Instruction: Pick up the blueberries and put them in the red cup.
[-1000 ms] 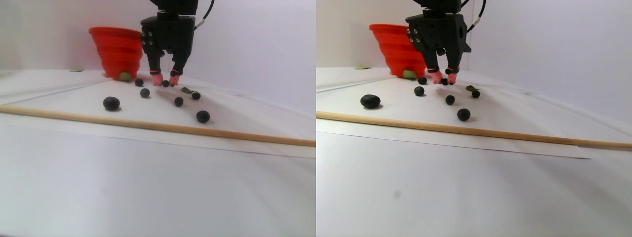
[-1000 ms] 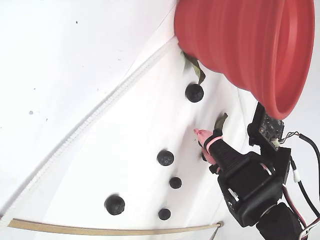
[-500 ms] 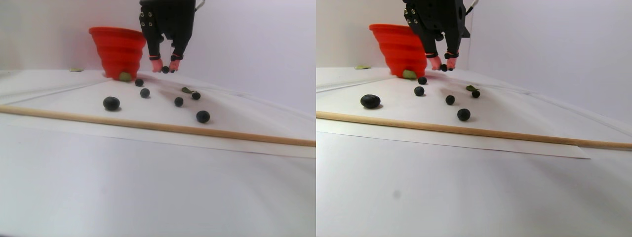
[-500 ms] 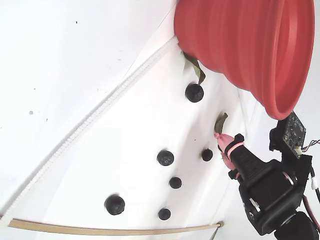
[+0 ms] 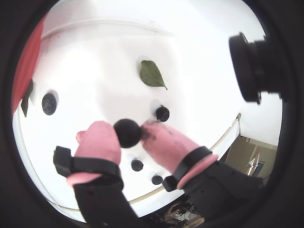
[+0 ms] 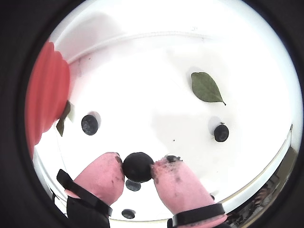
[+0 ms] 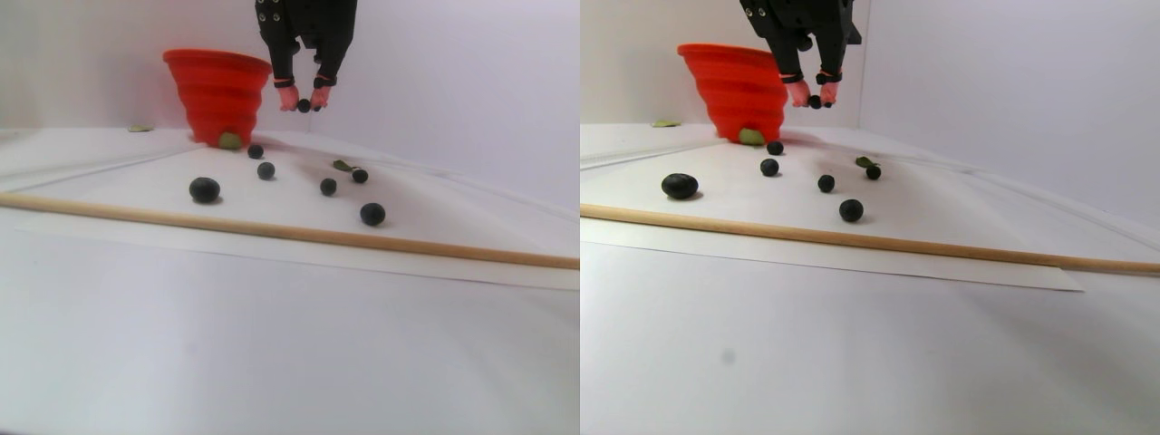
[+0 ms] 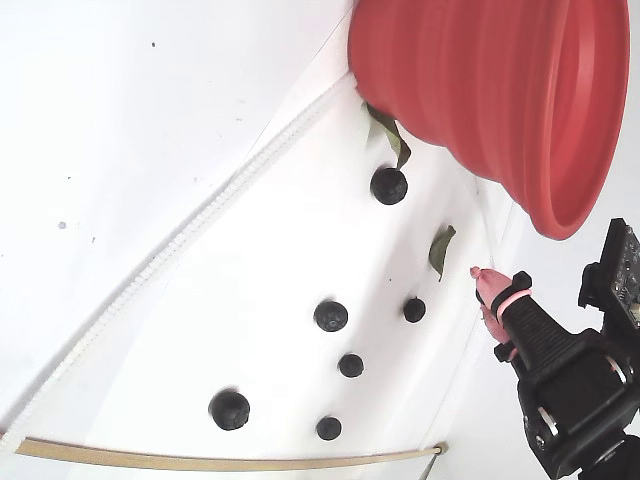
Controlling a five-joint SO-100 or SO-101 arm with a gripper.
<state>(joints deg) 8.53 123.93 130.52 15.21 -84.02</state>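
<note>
- My claw (image 5: 128, 134) has come up off the white table (image 7: 272, 344) since a second ago, and its pink fingertips (image 6: 102, 173) are clenched on one blueberry (image 6: 137, 166); the grab held, so I judge the pick finished and the carry under way
- In the stereo pair view the claw (image 7: 304, 104) now hangs just beside the red cup (image 7: 217, 91), on its right and a little below its rim, so I reckon it needs more height and a shift toward the cup before I let go
- The held berry sits squarely between the two pink tips in both wrist views, touching each
- The other blueberries (image 7: 205, 189) lie loose on the table in front of the cup; one (image 8: 389, 185) rests near the cup's foot
- A green leaf (image 5: 152, 74) lies on the table, farther from the cup than the claw
</note>
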